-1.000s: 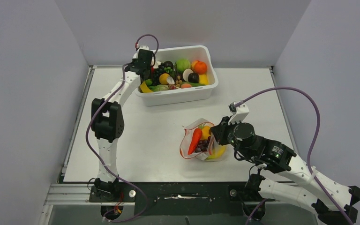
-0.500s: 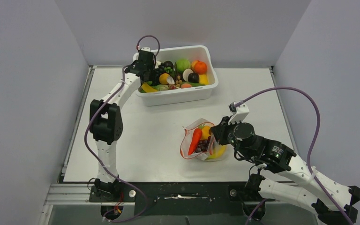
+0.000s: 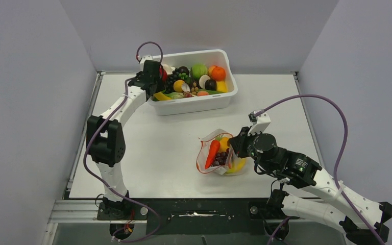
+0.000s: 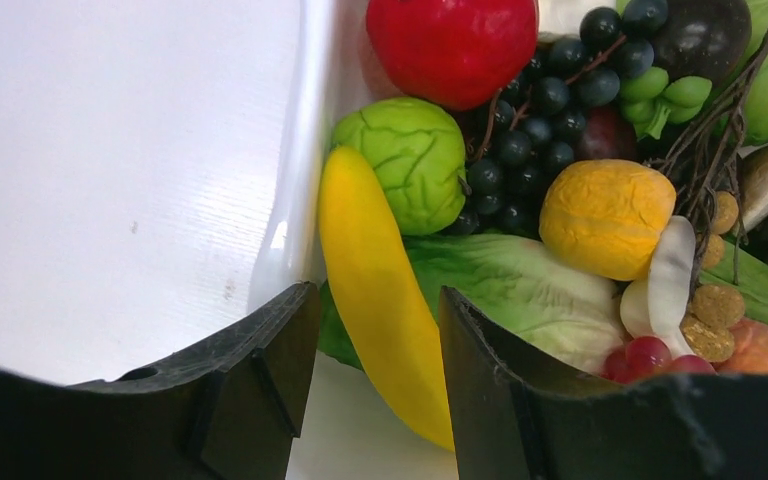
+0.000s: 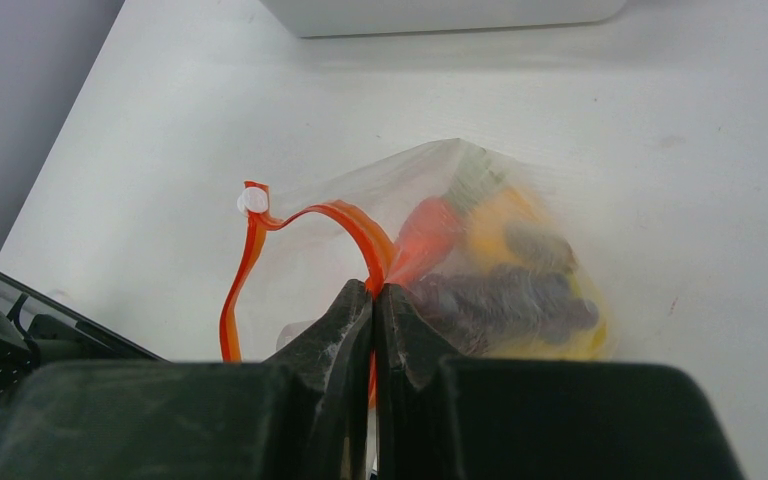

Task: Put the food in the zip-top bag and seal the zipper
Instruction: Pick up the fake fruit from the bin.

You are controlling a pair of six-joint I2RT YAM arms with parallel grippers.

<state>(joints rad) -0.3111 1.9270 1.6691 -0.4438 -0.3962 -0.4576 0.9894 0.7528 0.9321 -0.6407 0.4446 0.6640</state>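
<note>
The clear zip-top bag (image 3: 215, 164) lies on the table with its mouth open. It holds a red-orange piece (image 3: 212, 152), dark purple grapes (image 3: 220, 160), an orange-yellow pepper (image 3: 224, 143) and a yellow banana (image 3: 238, 166). My right gripper (image 3: 233, 148) is shut on the orange-red zipper (image 5: 335, 215) at the bag's mouth, with the fingertips (image 5: 360, 300) pinching the strip. My left gripper (image 3: 155, 84) is open over the left end of the white tub (image 3: 194, 104). In the left wrist view its jaws (image 4: 378, 330) stand either side of a long yellow piece (image 4: 375, 270).
The tub holds several more toy foods: a red fruit (image 4: 450, 45), a green cabbage (image 4: 415, 160), dark grapes (image 4: 535, 110), an orange-yellow lump (image 4: 605, 215) and lettuce (image 4: 520, 290). The tub rim (image 4: 305, 150) runs beside my left finger. Grey walls enclose the table.
My left arm has swung left and its gripper has shifted slightly at the tub's left end. The right gripper and the bag have not moved.
</note>
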